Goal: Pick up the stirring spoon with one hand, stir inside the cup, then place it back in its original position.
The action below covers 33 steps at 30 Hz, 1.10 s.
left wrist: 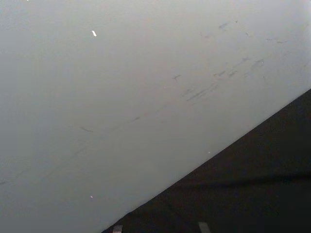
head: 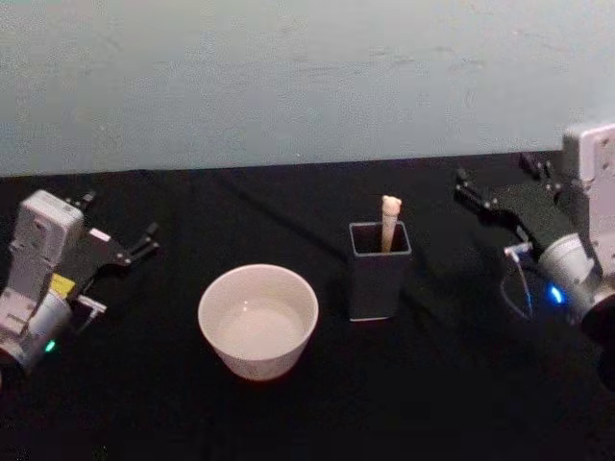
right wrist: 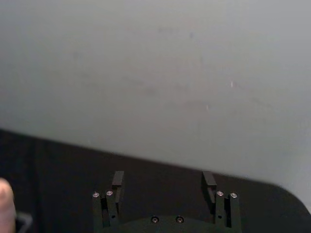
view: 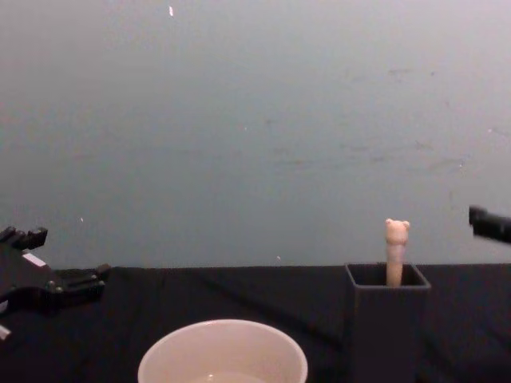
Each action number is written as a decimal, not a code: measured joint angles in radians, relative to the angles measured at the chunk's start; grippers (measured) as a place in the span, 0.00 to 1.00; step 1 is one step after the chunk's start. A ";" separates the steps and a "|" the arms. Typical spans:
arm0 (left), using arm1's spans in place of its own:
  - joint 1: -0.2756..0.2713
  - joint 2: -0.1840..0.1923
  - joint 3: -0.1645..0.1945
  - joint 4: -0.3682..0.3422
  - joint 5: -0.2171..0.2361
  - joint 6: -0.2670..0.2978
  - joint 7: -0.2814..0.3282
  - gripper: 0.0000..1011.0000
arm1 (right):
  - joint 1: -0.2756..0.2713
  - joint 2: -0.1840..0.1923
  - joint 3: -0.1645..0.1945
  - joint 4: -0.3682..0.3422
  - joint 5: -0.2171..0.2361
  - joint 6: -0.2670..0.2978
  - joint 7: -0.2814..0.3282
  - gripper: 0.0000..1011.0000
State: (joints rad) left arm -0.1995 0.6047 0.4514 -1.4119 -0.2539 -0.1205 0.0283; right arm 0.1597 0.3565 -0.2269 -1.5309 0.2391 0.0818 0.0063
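right tool open, left tool open | one stirring spoon upright in holder | one cup

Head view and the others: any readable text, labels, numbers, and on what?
None can be read.
The left gripper body carries a small yellow sticker and a white tag, both too blurred to read.
The cup, the dark holder and the stirring spoon bear no markings.

The beige bear-topped spoon stands nearly upright in the dark grey square holder, just right of the wide cream cup, on black cloth.
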 joint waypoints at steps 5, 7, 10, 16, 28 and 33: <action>0.000 0.000 0.000 0.000 0.000 0.000 0.000 0.99 | -0.012 -0.009 -0.004 0.046 -0.027 -0.010 -0.005 0.99; 0.000 0.000 0.000 0.000 0.000 0.000 0.000 0.99 | -0.013 -0.016 -0.005 0.069 -0.036 -0.021 -0.004 0.99; 0.000 0.000 0.000 0.000 0.000 0.000 0.000 0.99 | -0.012 -0.025 -0.006 0.099 -0.047 -0.031 0.000 0.99; 0.000 0.000 0.000 0.000 0.000 0.000 0.000 0.99 | -0.004 -0.036 -0.005 0.130 -0.059 -0.040 0.009 0.99; 0.000 0.000 0.000 0.000 0.000 0.000 0.000 0.99 | -0.004 -0.034 -0.006 0.122 -0.057 -0.039 0.009 0.99; 0.000 0.000 0.000 0.000 0.000 0.000 0.000 0.99 | -0.004 -0.033 -0.006 0.121 -0.056 -0.039 0.009 0.99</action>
State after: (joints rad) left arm -0.1995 0.6047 0.4514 -1.4120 -0.2539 -0.1205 0.0283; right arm 0.1554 0.3235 -0.2326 -1.4103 0.1828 0.0430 0.0150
